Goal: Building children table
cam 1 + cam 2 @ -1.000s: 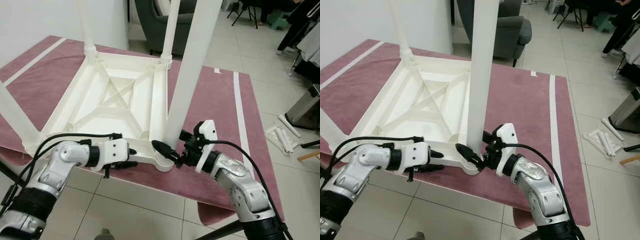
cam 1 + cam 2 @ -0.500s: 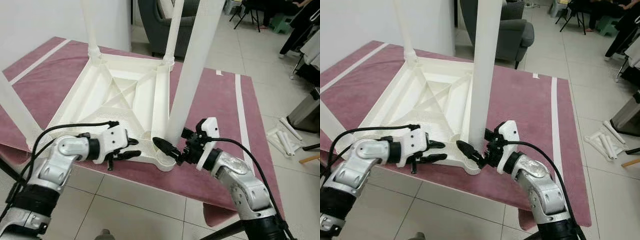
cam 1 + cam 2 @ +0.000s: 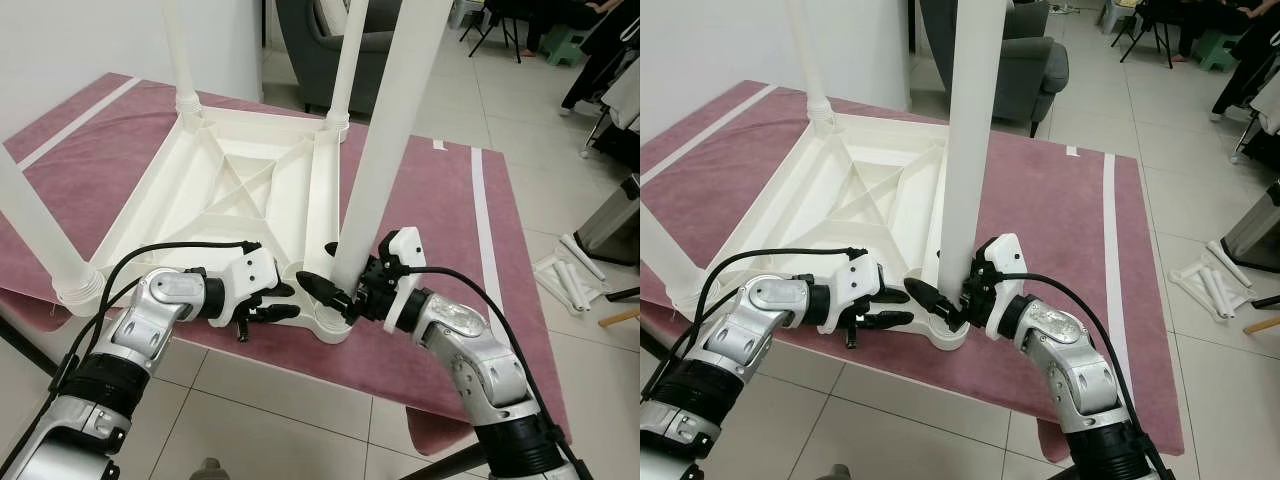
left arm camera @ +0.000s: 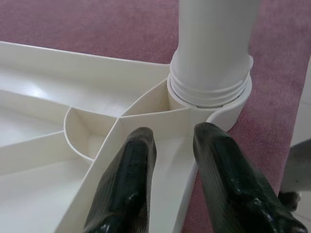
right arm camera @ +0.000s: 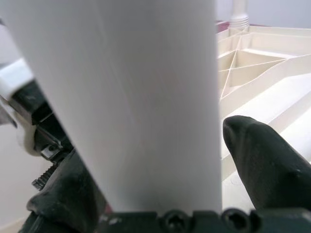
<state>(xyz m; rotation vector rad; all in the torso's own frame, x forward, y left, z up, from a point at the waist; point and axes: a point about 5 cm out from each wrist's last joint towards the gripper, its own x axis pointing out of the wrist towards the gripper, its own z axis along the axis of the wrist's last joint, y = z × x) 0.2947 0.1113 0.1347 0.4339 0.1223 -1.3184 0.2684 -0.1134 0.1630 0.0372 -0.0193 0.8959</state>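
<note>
Jaws of the right gripper (image 3: 335, 296) stand open around the base of the near leg (image 3: 385, 150); the left gripper (image 3: 282, 302), jaws part open and empty, straddles the frame rib beside the socket (image 4: 210, 99).

To seat this leg well, I judge the right arm should keep it upright while turning, with the left steadying the upturned children's table (image 3: 235, 195) on the red-covered table (image 3: 430, 200). Count: four legs standing in the corners, one frame, two grippers; farther off, some spare white tubes (image 3: 562, 275) on the floor and one grey armchair (image 3: 1025, 60).
</note>
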